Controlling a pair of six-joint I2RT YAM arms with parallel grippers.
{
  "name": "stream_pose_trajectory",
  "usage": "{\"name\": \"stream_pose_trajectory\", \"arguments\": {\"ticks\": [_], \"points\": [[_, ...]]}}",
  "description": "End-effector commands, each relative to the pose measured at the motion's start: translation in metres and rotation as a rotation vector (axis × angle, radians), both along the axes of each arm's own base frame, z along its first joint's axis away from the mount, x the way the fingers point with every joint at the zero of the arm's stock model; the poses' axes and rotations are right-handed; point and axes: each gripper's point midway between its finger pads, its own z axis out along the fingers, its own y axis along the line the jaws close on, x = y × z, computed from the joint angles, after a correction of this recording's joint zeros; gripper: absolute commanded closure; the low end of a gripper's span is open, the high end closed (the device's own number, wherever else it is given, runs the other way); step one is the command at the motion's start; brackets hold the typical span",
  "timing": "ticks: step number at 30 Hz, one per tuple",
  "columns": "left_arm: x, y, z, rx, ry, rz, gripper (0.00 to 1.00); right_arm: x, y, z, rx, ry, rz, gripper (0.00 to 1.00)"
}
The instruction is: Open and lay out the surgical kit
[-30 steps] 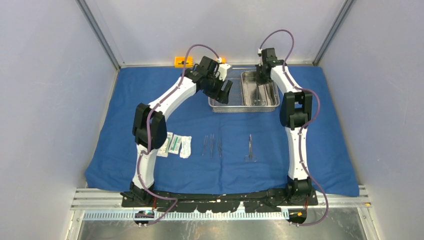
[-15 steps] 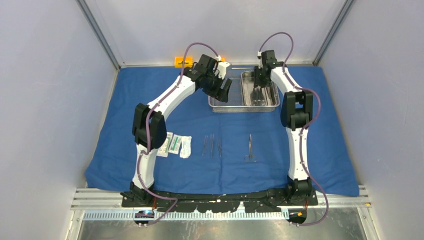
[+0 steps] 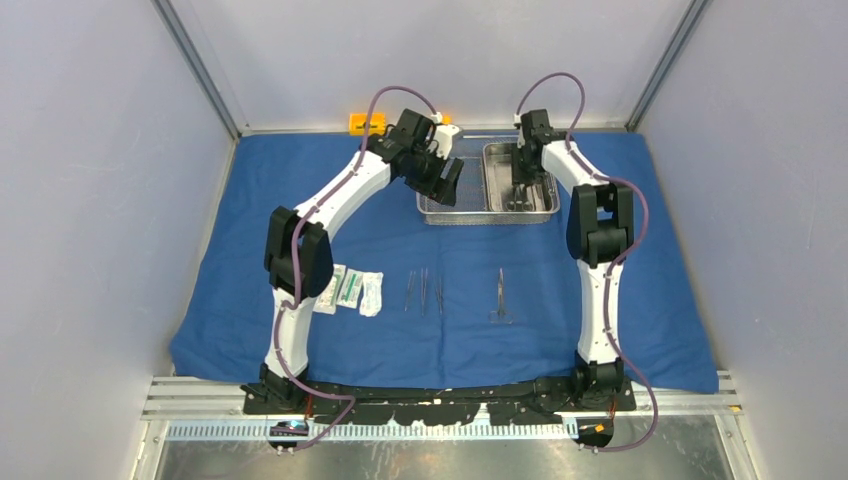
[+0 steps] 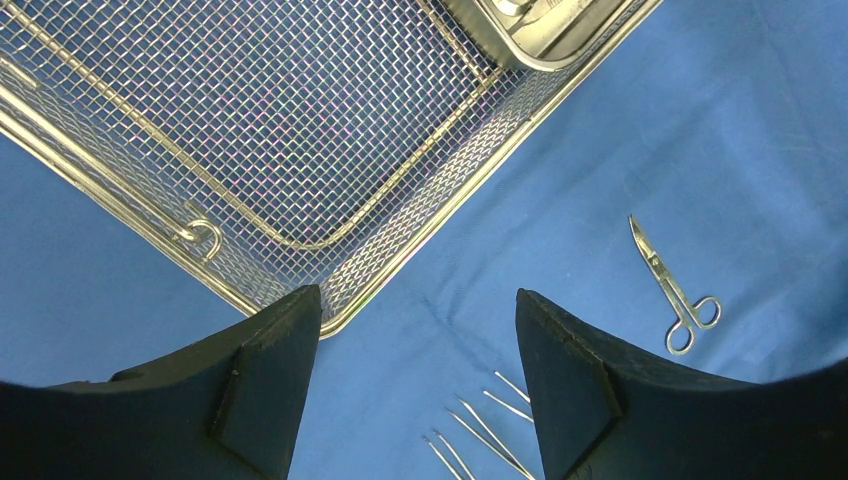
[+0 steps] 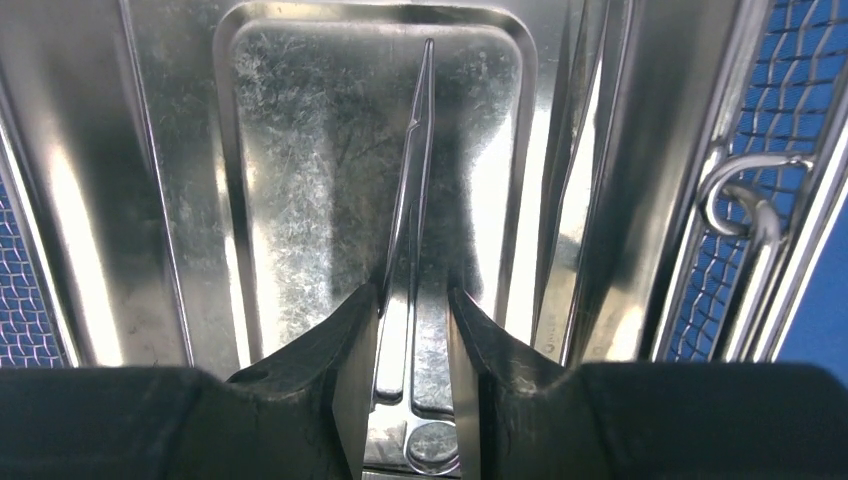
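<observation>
The blue cloth wrap (image 3: 300, 200) lies spread flat over the table. At the back stands the steel mesh basket (image 3: 452, 213), with the solid steel tray (image 3: 490, 180) in its right half. My right gripper (image 5: 413, 300) reaches down into the tray (image 5: 300, 150), its pads closing on both sides of a thin forceps (image 5: 415, 150). My left gripper (image 4: 418, 310) hangs open over the basket's near corner (image 4: 250, 120), holding nothing. Laid on the cloth are scissors (image 3: 500, 295), several forceps (image 3: 424, 290) and three white-green packets (image 3: 352, 290).
Small orange blocks (image 3: 366, 123) sit past the cloth's far edge at the back wall. Grey walls close in both sides. A hinged handle (image 5: 745, 200) on the basket lies just right of the tray.
My right gripper went from shut to open, then narrowed around the forceps in the tray, and its wrist shifted slightly. The left arm has not moved.
</observation>
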Motion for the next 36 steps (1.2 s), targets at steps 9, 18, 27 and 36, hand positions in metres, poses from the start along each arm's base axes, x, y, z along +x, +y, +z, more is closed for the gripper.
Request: {"name": "stream_pose_trajectory", "arguments": {"ticks": [9,18,27,36], "points": [[0.006,0.001,0.012,-0.032,-0.017,-0.008,0.28,-0.037,-0.008,-0.038,-0.083,0.181,0.029,0.73],[0.01,0.007,0.012,-0.03,-0.016,0.002,0.27,-0.02,-0.015,-0.032,0.043,0.179,-0.009,0.89],[0.012,0.008,0.013,-0.03,-0.015,0.008,0.28,0.005,-0.006,0.014,0.098,0.041,0.006,0.97],[0.014,0.008,0.013,-0.03,-0.012,0.007,0.28,0.013,-0.006,0.038,0.108,-0.028,0.002,0.97]]}}
